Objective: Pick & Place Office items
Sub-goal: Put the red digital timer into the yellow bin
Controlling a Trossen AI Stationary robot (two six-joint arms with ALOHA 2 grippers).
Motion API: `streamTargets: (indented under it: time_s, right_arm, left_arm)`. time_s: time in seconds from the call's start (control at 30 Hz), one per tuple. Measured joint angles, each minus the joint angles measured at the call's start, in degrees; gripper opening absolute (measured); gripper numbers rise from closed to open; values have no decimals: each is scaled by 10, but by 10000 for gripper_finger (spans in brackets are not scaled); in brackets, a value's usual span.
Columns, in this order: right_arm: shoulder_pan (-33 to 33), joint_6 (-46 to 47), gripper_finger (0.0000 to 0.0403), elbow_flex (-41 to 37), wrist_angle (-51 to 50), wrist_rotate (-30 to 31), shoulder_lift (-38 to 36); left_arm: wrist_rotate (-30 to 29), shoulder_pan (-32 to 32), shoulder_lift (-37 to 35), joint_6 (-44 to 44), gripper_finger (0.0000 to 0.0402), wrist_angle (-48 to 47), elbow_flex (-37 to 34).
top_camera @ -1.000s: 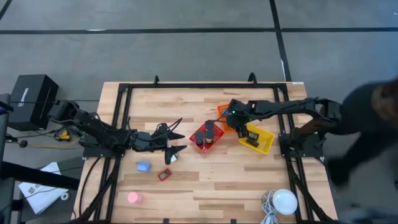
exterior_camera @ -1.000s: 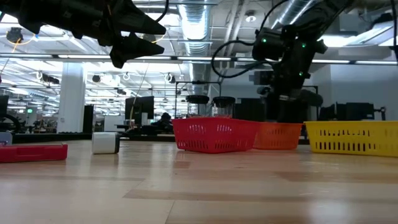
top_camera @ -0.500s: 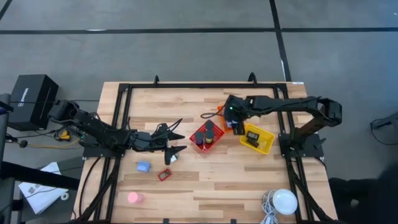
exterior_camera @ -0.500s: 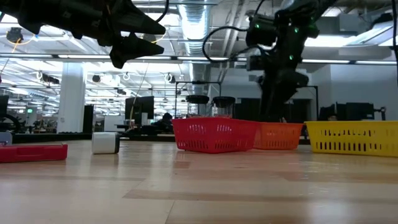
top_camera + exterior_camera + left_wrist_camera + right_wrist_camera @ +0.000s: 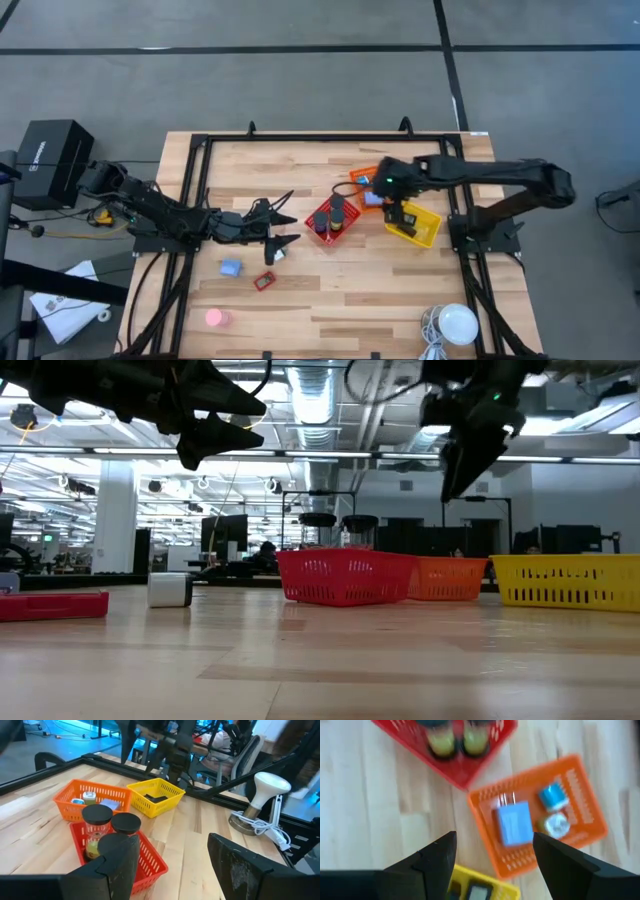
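The office items are split between the baskets and the bare wood. In the orange basket [image 5: 570, 775] lie a blue plug block [image 5: 514, 824], a small blue roll [image 5: 551, 795] and a silvery round bit [image 5: 554, 826]. The red basket [image 5: 318, 215] just beside it holds three jars with black lids [image 5: 111, 822]. The yellow basket [image 5: 428, 228] carries a black rectangle [image 5: 156, 797]. On the open tabletop [image 5: 330, 290] a blue block [image 5: 231, 268], a red-framed piece [image 5: 264, 281] and a pink disc [image 5: 214, 317] lie well apart from the baskets, toward the left arm's side; a small white-and-black roll [image 5: 170, 589] stands near them.

A white round lamp [image 5: 459, 323] stands at the tabletop's near right edge, clear of both arms.

The right tool [image 5: 393, 211] hangs above the orange and yellow baskets with its fingers spread wide and nothing between them; the blue plug block lies directly below it, untouched. The left tool [image 5: 285, 229] hovers over the wood beside the red basket, fingers also apart and empty, with the white-and-black roll just below and the blue block and red-framed piece near.
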Motion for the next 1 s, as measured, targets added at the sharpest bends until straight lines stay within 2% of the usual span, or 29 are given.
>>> streamTargets:
  time_s: [0.2, 0.47, 0.67, 0.77, 0.9, 1.0]
  right_arm:
    - [29, 1, 255, -108, 127, 0, -128]
    - [42, 45, 255, -250, 277, 1, -271]
    - [54, 90, 255, -319, 358, -10, -310]
    - [84, 91, 255, -346, 384, -42, -318]
    - [137, 90, 255, -369, 456, -45, -334]
    - [178, 82, 255, -371, 462, -44, -342]
  left_arm:
    - [49, 0, 0, -8, 232, 1, 0]
    - [65, 0, 0, -9, 232, 1, 0]
    - [72, 0, 0, -23, 232, 0, 16]
    - [89, 0, 0, -21, 232, -4, 28]
    - [92, -8, 0, -26, 232, -31, 48]
    - [84, -23, 0, -7, 232, -62, 82]
